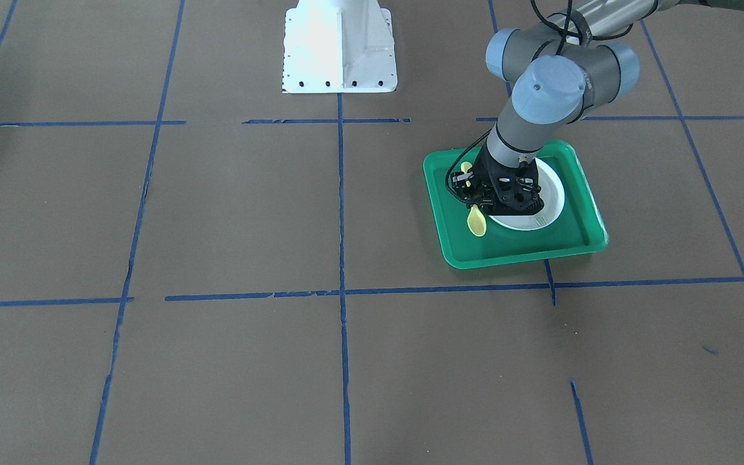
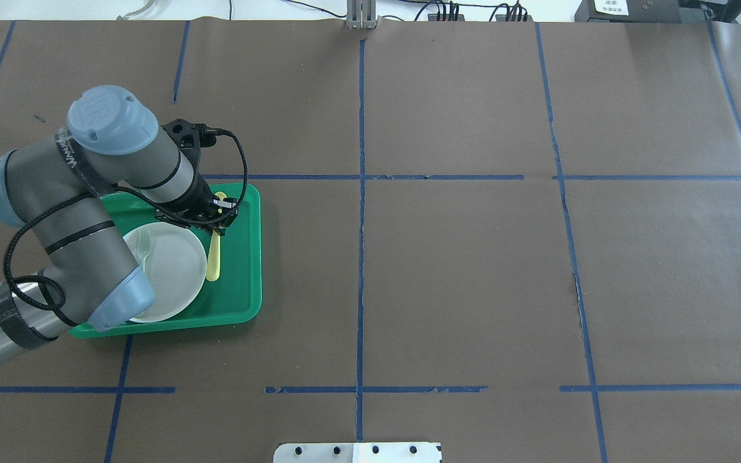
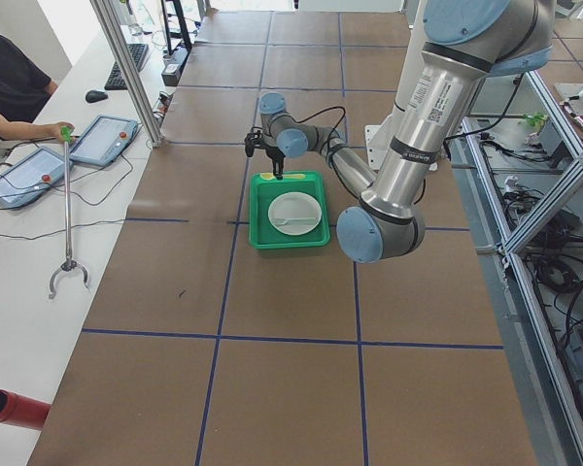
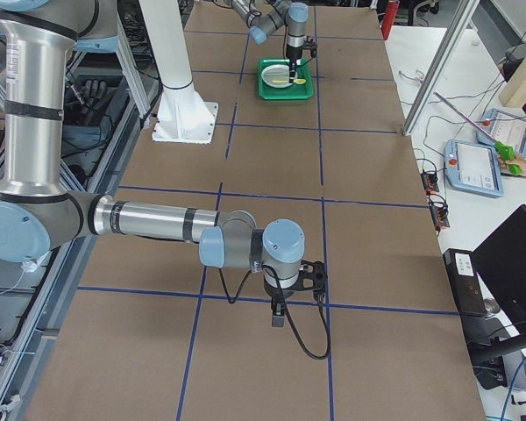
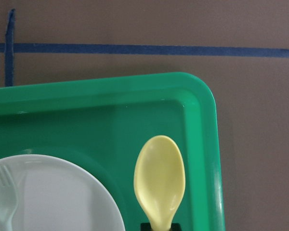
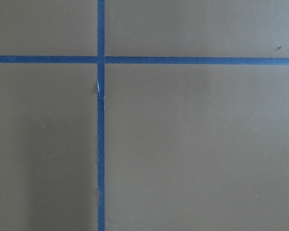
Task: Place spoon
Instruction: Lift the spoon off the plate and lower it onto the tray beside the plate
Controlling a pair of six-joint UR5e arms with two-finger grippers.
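Observation:
The yellow spoon (image 2: 214,257) is inside the green tray (image 2: 242,257), just right of the white plate (image 2: 171,270). My left gripper (image 2: 218,212) is low over the tray and shut on the spoon's neck. The handle points back toward the robot. In the front-facing view the spoon's bowl (image 1: 476,221) sticks out below the gripper (image 1: 475,194). The left wrist view shows the bowl (image 5: 160,178) near the tray's far right corner (image 5: 202,96). My right gripper (image 4: 278,317) hangs over bare table, seen only from the right side; I cannot tell whether it is open or shut.
A pale translucent fork (image 2: 144,247) lies on the plate's left part. The white robot base (image 1: 340,45) stands at the table's near edge. Brown paper with blue tape lines (image 6: 101,115) covers the table.

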